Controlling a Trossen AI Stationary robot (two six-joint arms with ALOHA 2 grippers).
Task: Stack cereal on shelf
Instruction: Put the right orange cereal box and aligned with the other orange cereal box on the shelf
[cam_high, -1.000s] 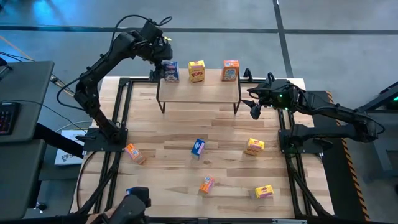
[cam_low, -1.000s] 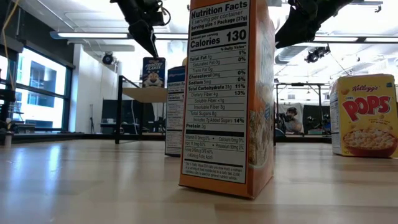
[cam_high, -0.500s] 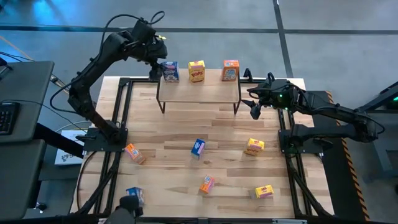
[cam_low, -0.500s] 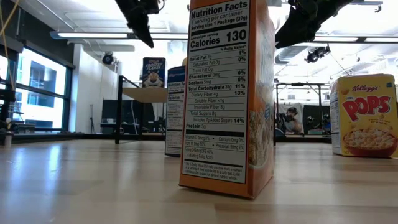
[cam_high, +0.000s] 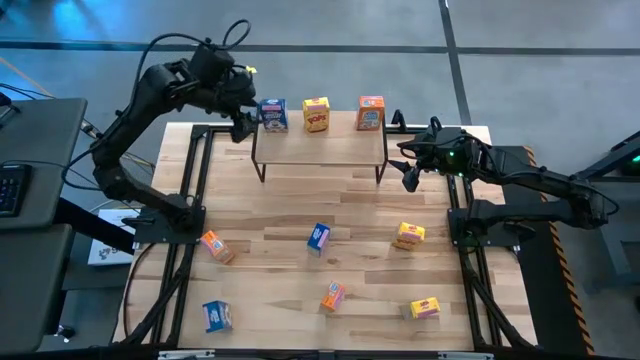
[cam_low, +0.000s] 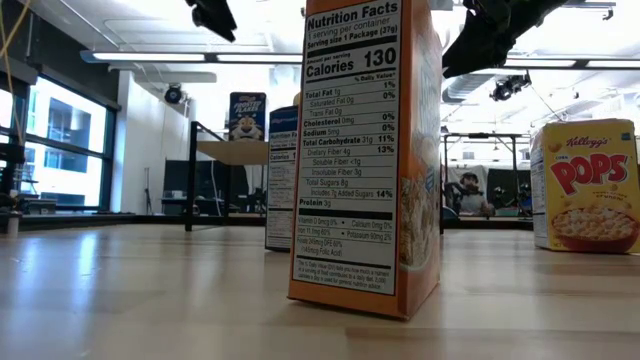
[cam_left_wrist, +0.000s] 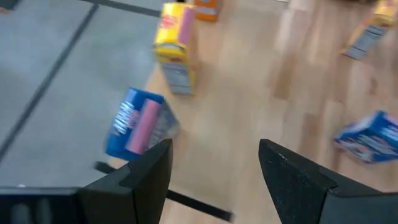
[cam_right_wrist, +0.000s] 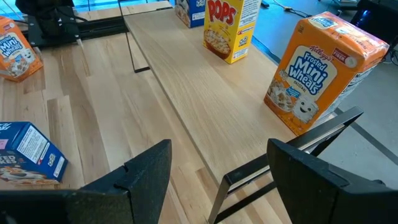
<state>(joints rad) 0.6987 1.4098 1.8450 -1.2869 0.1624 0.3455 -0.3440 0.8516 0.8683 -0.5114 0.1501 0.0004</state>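
High cam looks straight down over the whole table (cam_high: 300, 215). Low cam sits at tabletop lvl, right up against an orange box (cam_low: 365, 150), facing across toward the shelf (cam_low: 232, 150). Both wrist cams look down fwd at the shelf (cam_right_wrist: 205, 112) & its boxes, so all views share it.

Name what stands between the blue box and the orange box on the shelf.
In the high view, the yellow box stands between the blue box and the orange box.
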